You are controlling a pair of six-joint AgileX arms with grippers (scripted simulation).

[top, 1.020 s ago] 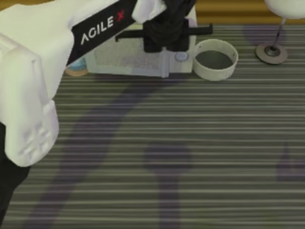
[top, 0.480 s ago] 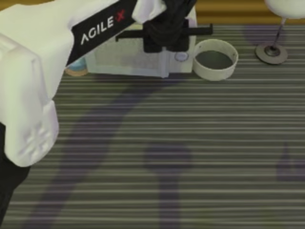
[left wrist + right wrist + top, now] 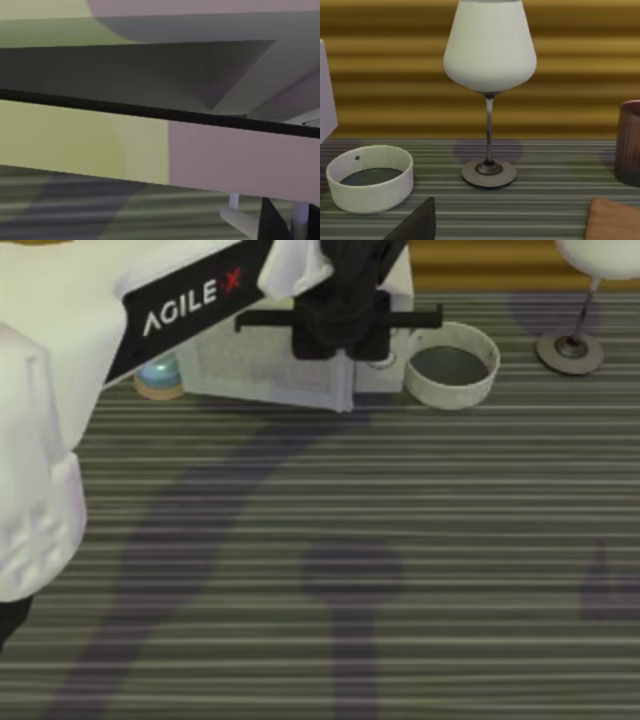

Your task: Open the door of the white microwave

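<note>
My left claw [image 3: 345, 335], its grip state not discernible, sits over the handle edge of the door [image 3: 270, 375] of the white microwave [image 3: 395, 280] at the counter's [image 3: 400, 540] far edge; that edge now stands slightly farther out than a second ago, marking early opening.

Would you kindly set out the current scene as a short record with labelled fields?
Setting: striped table, yellow wall behind
Microwave: the white microwave stands at the far edge, left of centre
Door: the door is ajar, its handle edge swung out toward the camera
Left arm: reaches over the microwave, left claw at the door's handle edge; fingers hidden
Right arm: not seen from above
Right of microwave: round white bowl, then a stemmed white glass
Left of microwave: small bluish object on a tan base
</note>
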